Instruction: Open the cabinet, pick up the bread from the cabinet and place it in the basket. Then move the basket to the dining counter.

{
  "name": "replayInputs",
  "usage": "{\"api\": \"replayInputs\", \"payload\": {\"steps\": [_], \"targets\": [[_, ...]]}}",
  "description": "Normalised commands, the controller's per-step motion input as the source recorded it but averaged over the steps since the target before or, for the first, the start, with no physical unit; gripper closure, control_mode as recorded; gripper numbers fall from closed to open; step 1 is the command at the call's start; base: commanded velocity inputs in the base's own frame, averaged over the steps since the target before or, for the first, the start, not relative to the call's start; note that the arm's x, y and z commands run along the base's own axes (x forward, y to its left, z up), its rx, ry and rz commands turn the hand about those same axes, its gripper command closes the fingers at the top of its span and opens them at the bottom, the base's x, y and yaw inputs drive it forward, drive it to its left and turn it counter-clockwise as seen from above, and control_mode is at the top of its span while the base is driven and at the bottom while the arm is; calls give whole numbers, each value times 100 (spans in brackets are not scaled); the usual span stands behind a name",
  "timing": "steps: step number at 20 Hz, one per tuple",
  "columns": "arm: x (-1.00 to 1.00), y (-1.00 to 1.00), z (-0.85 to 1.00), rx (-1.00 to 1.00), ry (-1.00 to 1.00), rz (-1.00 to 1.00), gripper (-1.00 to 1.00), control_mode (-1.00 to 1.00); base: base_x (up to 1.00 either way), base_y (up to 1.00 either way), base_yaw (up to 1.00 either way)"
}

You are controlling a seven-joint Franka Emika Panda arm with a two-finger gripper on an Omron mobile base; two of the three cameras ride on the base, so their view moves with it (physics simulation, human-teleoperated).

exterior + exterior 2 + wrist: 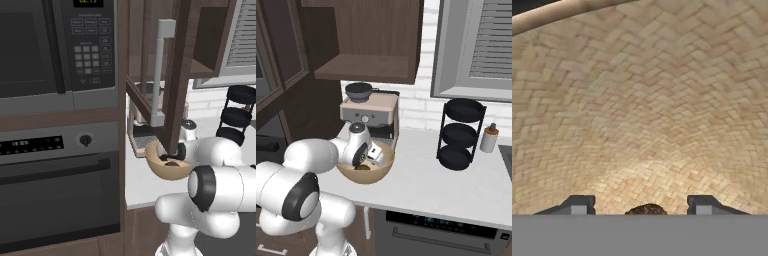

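We are hovering the released gripper (641, 206) inside the tan woven basket (372, 175), its fingers apart over the golden-brown bread (645, 209); we should withdraw straight upward.

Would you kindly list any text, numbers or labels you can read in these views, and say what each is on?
Nothing reads clearly.
Microwave clock display: yellow digits, cut off at the frame's top, unreadable.
Microwave keypad: button labels too small and blurred.
Oven display: a row of light marks, too blurred.
Coffee machine, basket, rack: no lettering seen.
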Motion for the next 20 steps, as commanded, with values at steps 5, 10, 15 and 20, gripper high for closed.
{"api": "replayInputs", "payload": {"steps": [5, 10, 15, 20], "targets": [[0, 0, 11, 0, 2, 0, -100, -100, 0, 0, 0], [-20, -4, 27, 4, -2, 0, -100, -100, 0, 0, 0], [-39, -19, 58, 1, -7, -3, -100, -100, 0, 0, 0], [-29, -29, 72, 1, -1, -6, -100, -100, 0, 0, 0]]}}
